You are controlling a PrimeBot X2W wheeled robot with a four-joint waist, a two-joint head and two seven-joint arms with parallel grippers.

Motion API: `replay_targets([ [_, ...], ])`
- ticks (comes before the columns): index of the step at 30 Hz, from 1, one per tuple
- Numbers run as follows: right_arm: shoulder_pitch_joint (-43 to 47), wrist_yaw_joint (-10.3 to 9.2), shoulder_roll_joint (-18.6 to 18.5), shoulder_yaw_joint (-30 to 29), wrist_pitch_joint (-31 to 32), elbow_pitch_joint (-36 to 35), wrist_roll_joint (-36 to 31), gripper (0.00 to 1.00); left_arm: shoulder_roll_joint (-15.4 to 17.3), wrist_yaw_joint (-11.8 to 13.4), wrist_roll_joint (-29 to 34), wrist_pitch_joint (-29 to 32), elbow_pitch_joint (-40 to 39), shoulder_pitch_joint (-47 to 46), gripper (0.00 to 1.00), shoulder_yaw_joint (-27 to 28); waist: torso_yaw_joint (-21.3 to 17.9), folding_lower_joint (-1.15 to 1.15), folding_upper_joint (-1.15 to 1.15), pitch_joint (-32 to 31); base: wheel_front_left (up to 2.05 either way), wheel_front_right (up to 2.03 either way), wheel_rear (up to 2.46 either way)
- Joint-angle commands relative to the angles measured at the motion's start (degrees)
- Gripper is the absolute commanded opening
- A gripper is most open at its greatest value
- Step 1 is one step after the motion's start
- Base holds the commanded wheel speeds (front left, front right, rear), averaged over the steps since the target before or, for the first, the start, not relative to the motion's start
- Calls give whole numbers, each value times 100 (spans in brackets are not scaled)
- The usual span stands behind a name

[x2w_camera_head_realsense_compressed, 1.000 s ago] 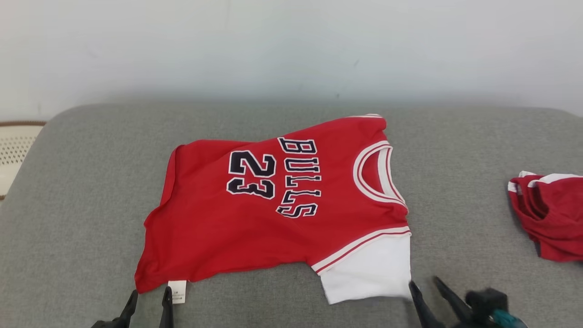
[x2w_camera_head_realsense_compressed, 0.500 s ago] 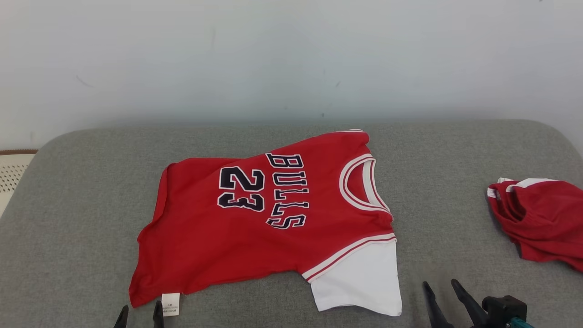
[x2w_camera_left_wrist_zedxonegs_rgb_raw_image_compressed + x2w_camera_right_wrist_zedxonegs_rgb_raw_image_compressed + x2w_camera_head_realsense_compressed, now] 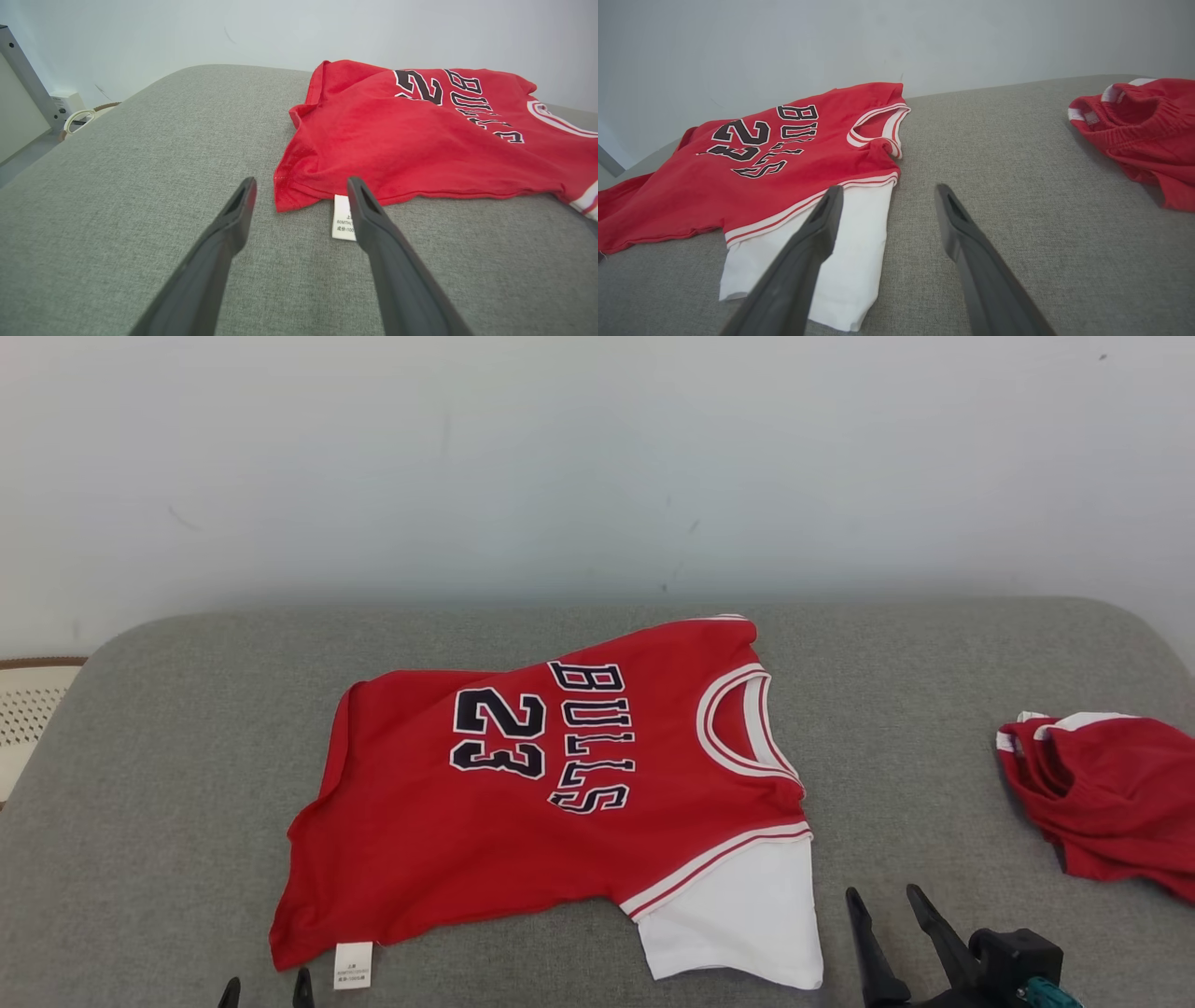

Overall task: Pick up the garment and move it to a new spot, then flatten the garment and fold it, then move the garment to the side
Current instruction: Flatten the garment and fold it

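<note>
Red garment [image 3: 420,840] lies on grey cushion [image 3: 168,728]; left pincer [image 3: 264,978], right pincer [image 3: 882,891] parted.

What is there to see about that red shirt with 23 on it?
The shirt is a red basketball-style top of soft-looking fabric, printed BULLS and 23 in black with white outlines, with a white-trimmed neck and a white sleeve under striped trim. A white label sticks out at its hem corner. It lies spread, slightly rumpled, on the grey cushion, neck toward the robot's right. The left gripper and right gripper, fingers open, sit close by without holding it.
</note>
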Motion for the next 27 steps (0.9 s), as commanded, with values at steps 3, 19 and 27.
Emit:
replay_targets([
  [3, 53, -7, 77, -9, -3, -133, -183, 100, 1, -23, 51, -6, -65, 127, 100, 81, -47, 0, 0, -21, 0, 0, 0],
  [19, -162, -7, 373, -328, -3, -233, -673, 100, 1, 105, 289, -6, -235, -82, 100, 96, -180, 0, 0, 93, 0, 0, 0],
  [27, -234, -7, 488, -416, -3, -184, -1006, 100, 2, 157, 341, -6, -170, -163, 100, 115, -225, 0, 0, 184, 0, 0, 0],
])
